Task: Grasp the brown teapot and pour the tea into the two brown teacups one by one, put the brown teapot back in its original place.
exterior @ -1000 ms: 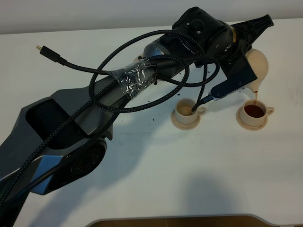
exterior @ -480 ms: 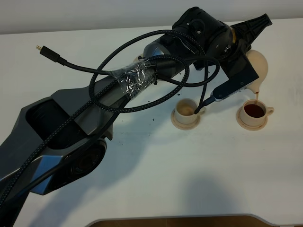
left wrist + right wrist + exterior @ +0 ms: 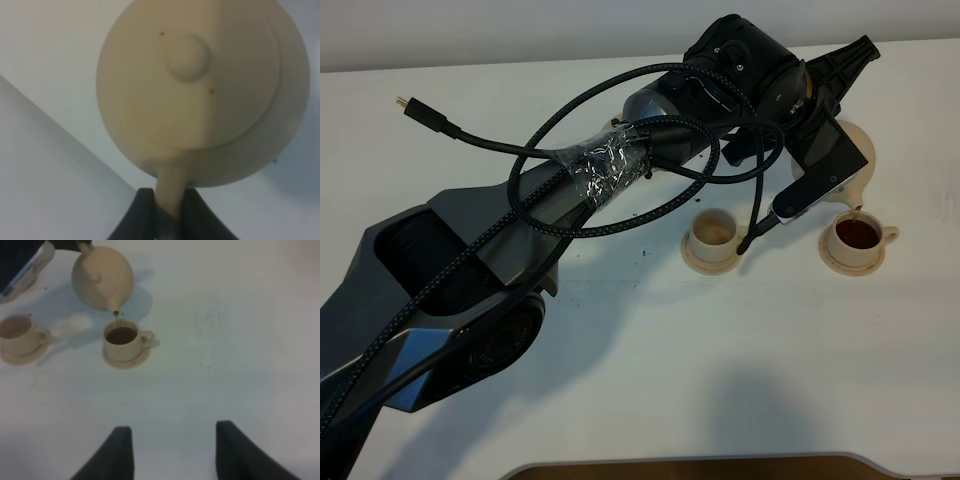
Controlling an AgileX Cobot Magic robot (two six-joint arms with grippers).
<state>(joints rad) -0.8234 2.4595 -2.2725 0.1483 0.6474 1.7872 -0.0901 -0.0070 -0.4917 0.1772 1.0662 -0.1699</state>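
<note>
Left gripper (image 3: 167,212) fingers clamped on handle of pale tan round-bellied ceramic teapot (image 3: 863,160); spout hangs just above dark-filled tan cup (image 3: 858,236); second tan cup (image 3: 713,233) lies beside it, on left arm's side; right gripper (image 3: 172,450) fingers apart, empty.

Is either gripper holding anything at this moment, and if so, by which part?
The left gripper holds the brown teapot by its loop handle, clamped between its jaws. The right gripper is open and holds nothing.
</note>
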